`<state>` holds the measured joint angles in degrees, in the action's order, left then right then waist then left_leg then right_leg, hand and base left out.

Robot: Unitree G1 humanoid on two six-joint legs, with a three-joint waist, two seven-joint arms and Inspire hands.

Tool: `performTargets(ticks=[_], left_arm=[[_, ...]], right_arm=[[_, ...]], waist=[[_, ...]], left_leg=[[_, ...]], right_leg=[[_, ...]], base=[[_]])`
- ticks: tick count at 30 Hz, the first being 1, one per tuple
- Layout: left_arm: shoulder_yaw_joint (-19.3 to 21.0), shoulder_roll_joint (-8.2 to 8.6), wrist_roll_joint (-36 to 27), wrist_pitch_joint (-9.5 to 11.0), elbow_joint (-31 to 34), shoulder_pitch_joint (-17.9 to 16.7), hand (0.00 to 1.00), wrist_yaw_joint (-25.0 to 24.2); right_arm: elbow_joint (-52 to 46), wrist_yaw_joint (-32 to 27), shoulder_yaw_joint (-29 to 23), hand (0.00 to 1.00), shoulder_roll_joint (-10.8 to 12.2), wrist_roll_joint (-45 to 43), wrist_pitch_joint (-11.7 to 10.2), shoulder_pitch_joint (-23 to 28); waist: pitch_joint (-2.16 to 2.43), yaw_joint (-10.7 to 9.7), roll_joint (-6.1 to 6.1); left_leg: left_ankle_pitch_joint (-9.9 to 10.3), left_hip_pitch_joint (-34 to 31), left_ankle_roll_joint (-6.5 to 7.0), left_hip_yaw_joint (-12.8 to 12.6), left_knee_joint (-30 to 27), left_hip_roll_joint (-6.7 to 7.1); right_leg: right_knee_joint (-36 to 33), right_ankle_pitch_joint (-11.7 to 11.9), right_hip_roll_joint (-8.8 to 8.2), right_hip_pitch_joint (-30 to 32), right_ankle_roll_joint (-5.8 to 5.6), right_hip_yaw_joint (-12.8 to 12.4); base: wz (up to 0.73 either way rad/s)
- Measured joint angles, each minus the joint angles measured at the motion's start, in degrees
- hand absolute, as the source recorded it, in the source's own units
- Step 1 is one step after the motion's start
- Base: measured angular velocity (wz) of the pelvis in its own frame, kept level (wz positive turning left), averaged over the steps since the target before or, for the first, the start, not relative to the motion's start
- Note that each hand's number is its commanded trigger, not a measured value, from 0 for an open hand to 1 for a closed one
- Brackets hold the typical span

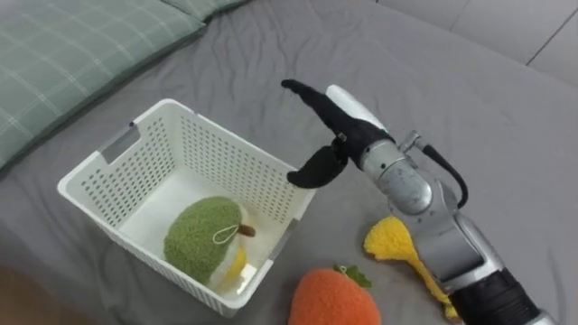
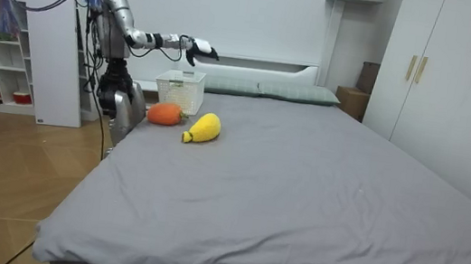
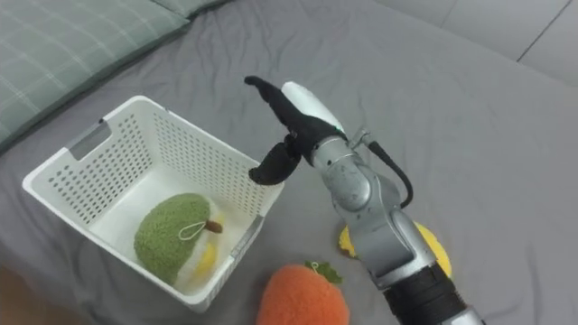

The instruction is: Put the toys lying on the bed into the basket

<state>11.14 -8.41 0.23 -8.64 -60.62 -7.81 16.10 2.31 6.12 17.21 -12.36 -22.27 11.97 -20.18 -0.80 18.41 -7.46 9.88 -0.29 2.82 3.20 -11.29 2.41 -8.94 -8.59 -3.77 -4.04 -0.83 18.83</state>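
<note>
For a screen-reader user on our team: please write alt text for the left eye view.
The robot's right hand hangs open over the edge of a white basket holding a green plush toy, on a grey bed. An orange toy and a yellow toy lie on the bed beside the basket.

Robot stood at bed (image 2: 319, 189). Right hand (image 2: 199, 51) was out over white basket (image 2: 179, 90). Orange toy (image 2: 163, 114), yellow toy (image 2: 204, 128) lay beside.
</note>
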Motion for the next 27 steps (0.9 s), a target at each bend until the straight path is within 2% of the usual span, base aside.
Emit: performTargets(ticks=[3,4,6,8,9,11,13,14,17,22,27], left_arm=[[-0.09,0.04,-2.40,0.37,0.13,-1.58,0.00,0.38],[0.05,0.14,-2.61,0.76,0.26,-2.28,0.00,0.91],[0.39,0.17,-2.59,1.88,0.28,-3.48,0.00,1.35],[1.60,0.38,-2.66,2.48,0.60,-4.52,0.00,1.74],[2.21,0.68,-2.73,2.80,1.02,-4.76,0.00,2.37],[2.11,0.97,-2.88,3.12,1.02,-5.31,0.00,2.74],[2.09,1.26,-2.96,3.51,0.97,-5.66,0.00,3.08],[2.13,1.25,-2.97,3.57,0.99,-5.61,0.00,3.06],[2.31,1.23,-2.91,3.86,1.47,-5.55,0.00,2.73],[2.14,1.26,-3.08,3.89,2.46,-5.50,0.00,1.56],[1.60,1.20,-5.19,3.75,2.50,-5.00,0.00,1.11]], right_arm=[[-2.77,-4.91,-3.56,0.00,-0.11,3.07,-1.47,1.87],[-4.32,-6.46,-5.39,0.00,-0.27,6.07,-2.54,3.65],[-5.91,-8.67,-7.74,0.00,-0.39,9.89,-3.58,6.01],[-5.91,-10.62,-10.02,0.00,-0.57,12.16,-4.67,7.88],[-5.91,-11.82,-11.33,0.00,-1.35,13.82,-4.96,9.45],[-5.89,-13.41,-13.14,0.00,-1.73,15.91,-5.00,11.87],[-5.04,-14.49,-15.53,0.00,-1.74,17.77,-5.00,13.84],[-4.73,-14.77,-16.20,0.00,-1.74,18.32,-5.05,14.14],[-1.99,-16.11,-19.38,0.00,-1.82,20.54,-5.08,14.96],[6.70,-15.97,-20.65,0.00,-2.08,21.95,-4.95,15.34],[17.57,-13.40,-20.47,0.00,-2.10,21.93,-4.32,15.31]], waist=[[0.54,-2.17,1.11],[0.50,-3.27,1.54],[0.78,-4.85,1.90],[0.74,-6.22,2.19],[0.65,-6.94,2.34],[0.60,-7.71,2.80],[0.61,-10.29,3.20],[0.50,-10.78,3.45],[0.71,-11.89,4.20],[0.82,-13.59,3.79],[0.75,-13.64,2.93]], left_leg=[[-0.11,1.51,0.17,-1.58,0.68,-0.12],[-0.14,2.02,0.24,-1.75,1.07,-0.13],[-0.19,2.67,0.34,-2.41,1.85,-0.24],[-0.07,3.23,0.39,-3.41,2.17,-0.49],[-0.02,3.54,0.39,-4.07,2.29,-0.64],[-0.01,3.90,0.41,-4.78,2.59,-0.73],[0.02,3.97,0.46,-5.11,2.54,-0.74],[0.02,3.96,0.47,-5.21,2.53,-0.74],[0.07,4.00,0.54,-6.08,2.62,-0.77],[0.06,4.52,0.55,-6.50,2.70,-0.79],[0.21,4.85,0.59,-6.27,2.77,-0.78]], right_leg=[[0.14,0.14,0.11,-0.34,-0.18,-1.44],[0.18,0.21,0.05,-0.83,-0.28,-1.46],[0.17,0.21,0.01,-1.09,-0.31,-1.88],[0.14,0.27,0.05,-1.16,-0.30,-3.10],[0.02,0.30,0.05,-1.09,-0.26,-3.59],[-0.16,0.33,0.07,-0.92,-0.23,-4.27],[-0.77,0.33,0.03,-0.66,-0.24,-4.60],[-0.82,0.33,0.04,-0.61,-0.24,-4.66],[-1.00,0.33,0.30,-0.15,-0.24,-5.49],[-1.08,0.33,0.46,-0.33,-0.24,-6.04],[-0.96,0.33,0.51,-0.77,-0.26,-6.06]], base=[[-0.20],[-0.18],[-0.15],[-0.26],[-0.28],[-0.22],[-0.08],[-0.09],[-0.14],[-0.04],[0.00]])
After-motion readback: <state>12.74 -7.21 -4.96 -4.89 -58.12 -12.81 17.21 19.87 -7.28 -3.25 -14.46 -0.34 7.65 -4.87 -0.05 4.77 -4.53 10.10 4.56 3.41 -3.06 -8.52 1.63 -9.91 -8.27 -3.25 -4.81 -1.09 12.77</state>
